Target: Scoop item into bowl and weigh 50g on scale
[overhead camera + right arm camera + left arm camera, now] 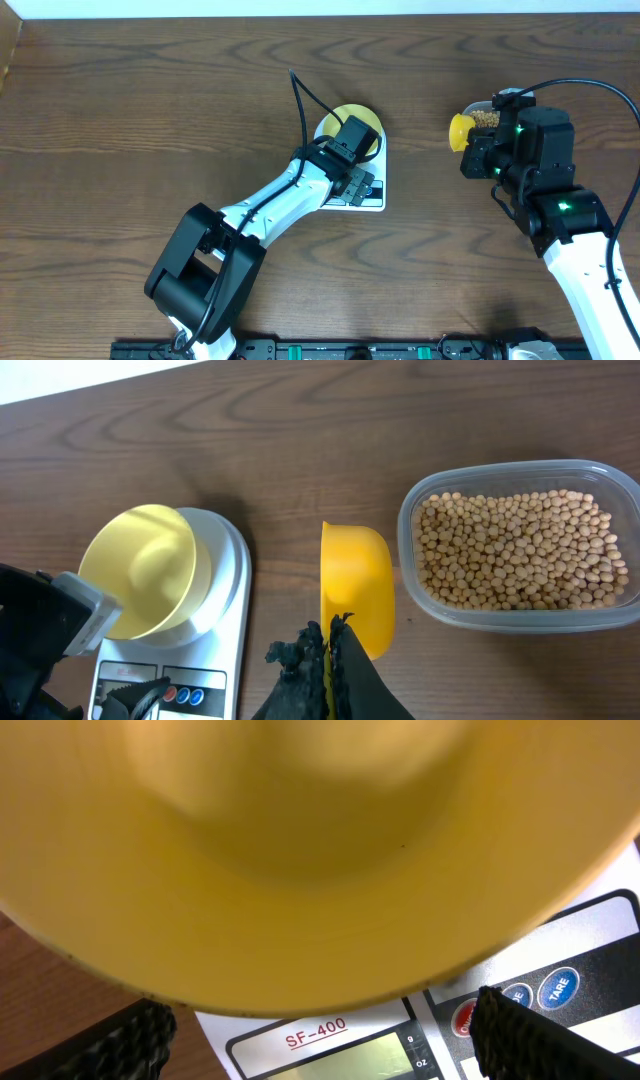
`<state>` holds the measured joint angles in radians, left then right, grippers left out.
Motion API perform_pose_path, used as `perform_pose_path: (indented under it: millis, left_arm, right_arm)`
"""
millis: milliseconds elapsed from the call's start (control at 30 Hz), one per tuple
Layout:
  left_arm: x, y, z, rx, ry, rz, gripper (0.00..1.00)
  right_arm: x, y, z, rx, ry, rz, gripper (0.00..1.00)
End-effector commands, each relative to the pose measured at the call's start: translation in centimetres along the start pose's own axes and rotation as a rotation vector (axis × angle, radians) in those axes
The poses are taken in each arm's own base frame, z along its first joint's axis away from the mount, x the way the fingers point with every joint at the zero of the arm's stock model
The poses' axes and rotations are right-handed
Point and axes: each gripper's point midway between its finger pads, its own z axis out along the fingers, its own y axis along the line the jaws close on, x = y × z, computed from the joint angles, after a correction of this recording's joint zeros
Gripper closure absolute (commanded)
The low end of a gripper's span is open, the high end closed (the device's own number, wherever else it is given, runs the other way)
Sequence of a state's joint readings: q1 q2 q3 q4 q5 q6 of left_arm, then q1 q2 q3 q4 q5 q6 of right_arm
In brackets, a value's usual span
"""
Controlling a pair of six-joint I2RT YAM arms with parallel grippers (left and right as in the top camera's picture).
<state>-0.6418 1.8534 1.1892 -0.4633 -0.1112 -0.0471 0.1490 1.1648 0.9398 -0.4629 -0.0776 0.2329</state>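
Observation:
The pale-yellow bowl (352, 118) sits on the round platform of the white scale (372, 203). In the left wrist view the bowl (300, 850) fills the top, with the scale's display (340, 1045) below it. My left gripper (358, 183) hangs open over the scale's front, one finger (520, 1035) on each side of the display, holding nothing. My right gripper (328, 635) is shut on the handle of a bright yellow scoop (355, 585). The scoop hangs between the scale (170, 660) and a clear tub (600, 615) full of tan beans (515, 550). No beans show in the scoop or the bowl (140, 570).
In the overhead view the right arm (560, 210) hides most of the tub (487, 113). The left arm (260, 215) stretches from the front left to the scale. Bare wooden table (130, 120) lies all around.

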Motion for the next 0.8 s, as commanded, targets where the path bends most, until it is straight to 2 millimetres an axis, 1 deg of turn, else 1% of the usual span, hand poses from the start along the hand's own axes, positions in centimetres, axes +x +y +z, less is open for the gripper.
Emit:
perform_pose_path:
  millis: [0, 667, 767]
  left_arm:
    - [0.23, 0.29, 0.36, -0.018, 0.009, 0.018, 0.03]
    - [0.57, 0.30, 0.46, -0.018, 0.018, 0.053, 0.03]
    - [0.63, 0.07, 0.44, -0.011, 0.021, 0.056, 0.03]
  right_arm:
    - [-1.02, -0.05, -0.34, 0.006, -0.026, -0.011, 0.99]
    - [-1.02, -0.06, -0.34, 0.007, -0.026, -0.013, 0.99]
    - [-1.02, -0.06, -0.34, 0.007, -0.026, -0.013, 0.99]
